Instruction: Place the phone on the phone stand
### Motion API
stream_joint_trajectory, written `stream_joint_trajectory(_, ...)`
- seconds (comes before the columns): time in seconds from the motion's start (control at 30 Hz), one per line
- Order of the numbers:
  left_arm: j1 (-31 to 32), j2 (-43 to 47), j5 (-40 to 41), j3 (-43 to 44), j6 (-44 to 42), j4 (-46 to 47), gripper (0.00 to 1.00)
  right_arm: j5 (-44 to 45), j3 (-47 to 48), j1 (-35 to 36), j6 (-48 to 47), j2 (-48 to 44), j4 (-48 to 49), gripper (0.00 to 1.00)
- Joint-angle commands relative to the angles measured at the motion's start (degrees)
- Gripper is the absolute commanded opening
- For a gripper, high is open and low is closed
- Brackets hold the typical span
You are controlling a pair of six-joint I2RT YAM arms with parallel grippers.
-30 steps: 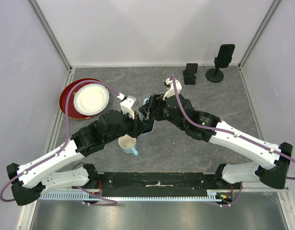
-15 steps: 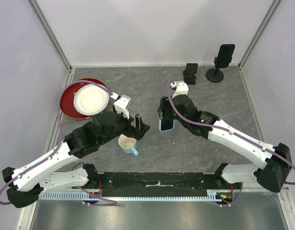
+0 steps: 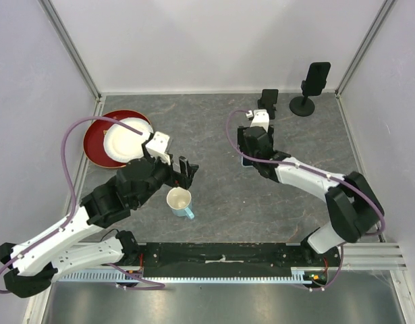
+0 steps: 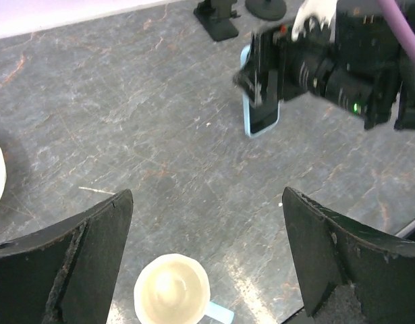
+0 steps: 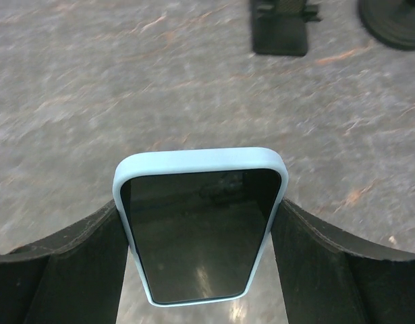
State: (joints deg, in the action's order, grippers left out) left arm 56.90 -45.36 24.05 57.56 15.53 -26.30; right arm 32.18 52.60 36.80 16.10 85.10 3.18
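Pale-blue phone (image 4: 261, 111), clamped in right pincer (image 5: 200, 210), now sits nearer the phone stand (image 3: 268, 104) at 1 o'clock; left pincer (image 4: 206, 196), apart and empty, draws back: placement pending.

From the top camera we look down on the whole worktop (image 3: 214, 128), from above and behind the arm bases (image 3: 123, 244) at the lower edge. The left wrist camera is closer to the worktop and faces across it between its own fingers (image 4: 79, 263), toward the right pincer (image 4: 261, 84). The right wrist camera is very near, looking along the phone (image 5: 200, 223) toward the far edge. All three views share the small stand (image 3: 268, 102) and the round-based stand (image 3: 305, 104).
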Motion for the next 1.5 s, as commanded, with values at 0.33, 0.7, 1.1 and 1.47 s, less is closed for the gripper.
stream_joint_trajectory(0.33, -0.5, 4.6, 5.7, -9.3, -5.5, 8.5, 0.96, -0.4, 19.5, -16.0, -18.6, 22.1, 39.5, 0.0)
stream_joint_trajectory(0.7, -0.7, 3.7, 6.8, -9.2, -5.8, 8.6, 0.95, -5.5, 41.4, -20.3, -20.4, 38.2, 35.6, 0.0)
stream_joint_trajectory(1.1, -2.8, 2.2, 4.8, -8.9, -5.9, 9.0, 0.95, -5.5, 45.0, -21.7, -21.7, 42.3, 33.9, 0.0)
stream_joint_trajectory(1.47, -3.7, 1.6, 3.8, -8.9, -5.4, 8.8, 0.95, -5.3, 44.0, -22.3, -22.2, 43.6, 34.6, 0.0)
